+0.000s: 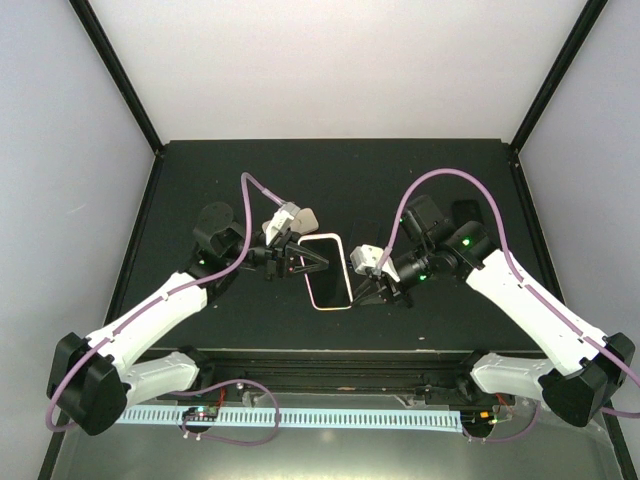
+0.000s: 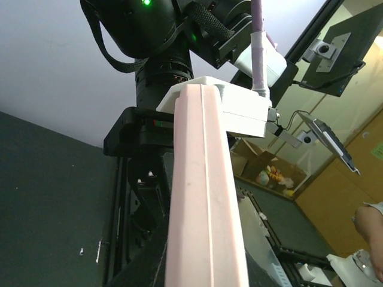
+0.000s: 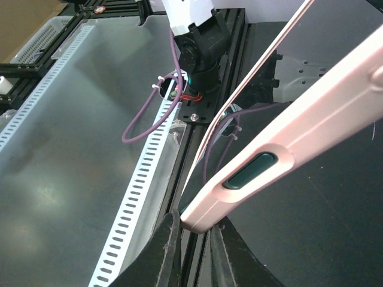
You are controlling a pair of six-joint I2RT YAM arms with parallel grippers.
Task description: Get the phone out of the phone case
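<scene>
Fingers (image 3: 163, 254) astride pink case (image 3: 311, 113) corner, contact unclear

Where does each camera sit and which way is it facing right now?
Top external: above and behind the bases, looking down at the black table; both arms show, left claw and right claw on the pink phone case.
Left wrist: on the left arm, looking along the case's edge toward the right arm; its own fingers are unclear.
Right wrist: on the right arm, looking past the case toward the table's near edge; its fingers flank a corner.
Shared: all three show the case.
</scene>
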